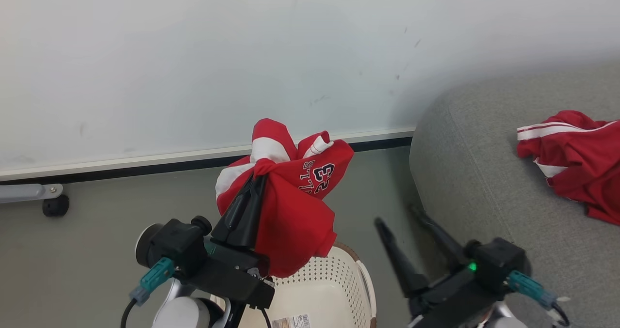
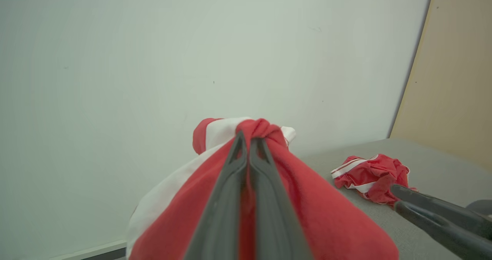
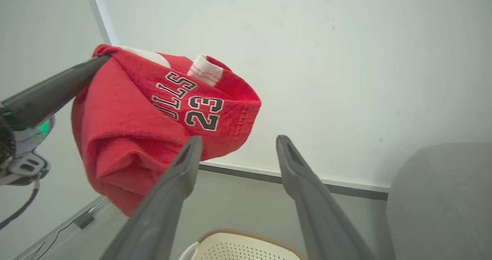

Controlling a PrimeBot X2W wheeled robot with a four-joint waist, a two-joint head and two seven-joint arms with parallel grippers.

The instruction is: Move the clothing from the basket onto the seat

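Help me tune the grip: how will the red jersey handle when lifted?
Probably floppy: the jersey droops in folds from the left gripper. Likely light, since one pinch holds it above the basket. It should slump rather than roll on the seat, like the other garment there.

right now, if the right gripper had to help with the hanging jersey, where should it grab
Probably the drooping lower fold of the jersey, coming from the robot's right with the open right gripper. The left gripper pinches the bunched top, and the bulk hangs free above the basket.
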